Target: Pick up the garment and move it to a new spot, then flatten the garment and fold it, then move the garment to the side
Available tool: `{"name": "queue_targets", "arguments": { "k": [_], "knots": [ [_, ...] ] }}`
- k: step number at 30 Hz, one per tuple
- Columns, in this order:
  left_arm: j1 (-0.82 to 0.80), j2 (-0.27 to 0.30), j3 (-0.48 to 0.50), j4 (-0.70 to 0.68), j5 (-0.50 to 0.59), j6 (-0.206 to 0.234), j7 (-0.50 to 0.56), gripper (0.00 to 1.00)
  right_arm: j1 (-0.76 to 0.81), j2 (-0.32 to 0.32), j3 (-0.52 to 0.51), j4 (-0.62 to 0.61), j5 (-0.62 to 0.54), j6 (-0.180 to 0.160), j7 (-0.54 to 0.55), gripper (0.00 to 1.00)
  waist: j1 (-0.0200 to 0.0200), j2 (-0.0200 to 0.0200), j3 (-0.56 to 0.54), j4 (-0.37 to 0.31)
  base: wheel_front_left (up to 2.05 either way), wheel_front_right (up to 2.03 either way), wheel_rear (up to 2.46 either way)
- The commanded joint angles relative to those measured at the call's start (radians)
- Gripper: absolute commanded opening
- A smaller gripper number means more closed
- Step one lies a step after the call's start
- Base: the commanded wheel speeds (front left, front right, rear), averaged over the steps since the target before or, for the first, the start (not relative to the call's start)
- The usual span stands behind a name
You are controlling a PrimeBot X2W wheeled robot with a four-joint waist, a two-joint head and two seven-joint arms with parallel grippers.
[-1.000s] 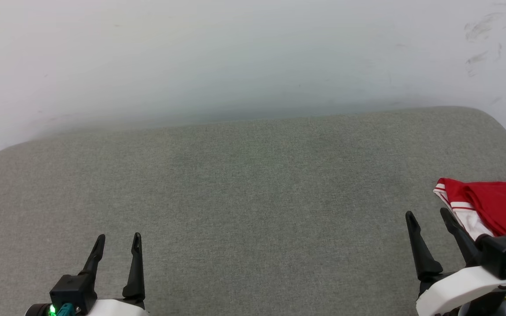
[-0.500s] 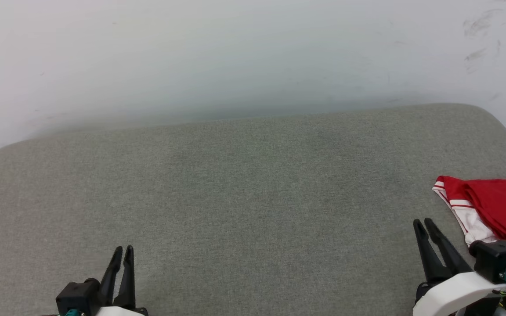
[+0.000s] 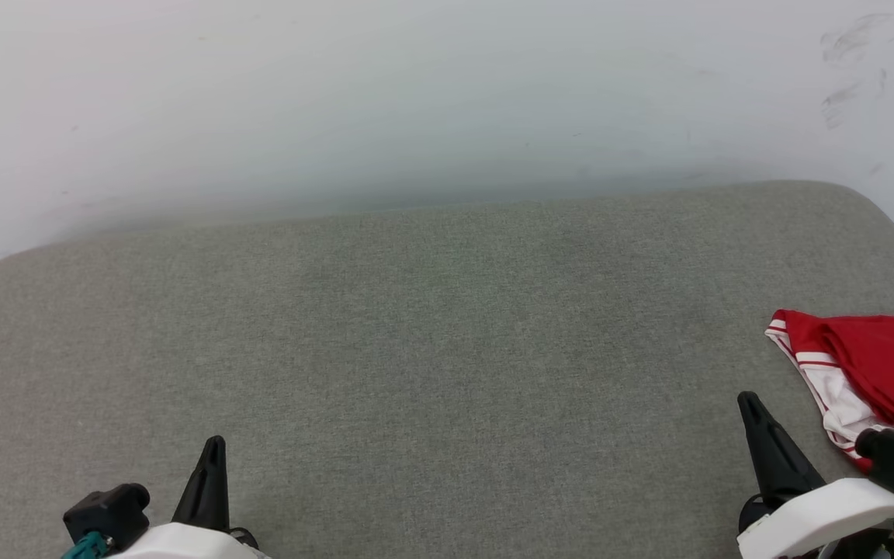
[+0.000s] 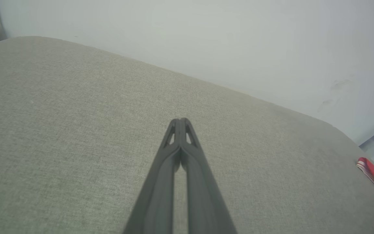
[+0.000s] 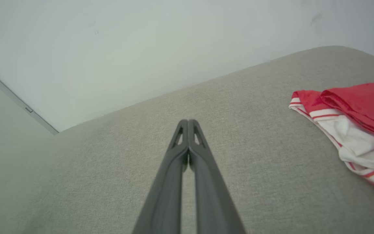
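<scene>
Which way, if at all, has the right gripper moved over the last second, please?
Yes. The right gripper has moved down slightly, still beside the garment and its striped corner, and its fingers have shut.

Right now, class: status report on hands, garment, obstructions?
Left hand shut, empty. Right hand shut, empty. Garment lies at grey pad's right edge. Nothing between it and right hand.

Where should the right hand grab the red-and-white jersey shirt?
On the red jersey shirt, probably the bunched white sleeve with striped trim: the edge nearest the shut right hand. Open, then come in low from the left across the grey fabric cushion.
</scene>
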Motion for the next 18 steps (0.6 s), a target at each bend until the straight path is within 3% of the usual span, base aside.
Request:
{"name": "queue_targets", "arguments": {
  "k": [1, 18],
  "knots": [
    [-0.032, -0.001, 0.016, -0.009, -0.041, -0.009, 0.010, 0.00, -0.037, 0.002, -0.006, -0.004, 0.050, 0.000, 0.003, 0.00, 0.0000, 0.0000, 0.001, 0.001, 0.00, 0.00, 0.00],
    [-0.071, -0.036, 0.065, 0.018, -0.276, -0.053, 0.078, 0.00, -0.072, 0.005, -0.025, 0.055, 0.317, 0.000, 0.012, 0.00, 0.0000, 0.0000, 0.006, 0.007, 0.00, 0.00, 0.00]
  ]
}}
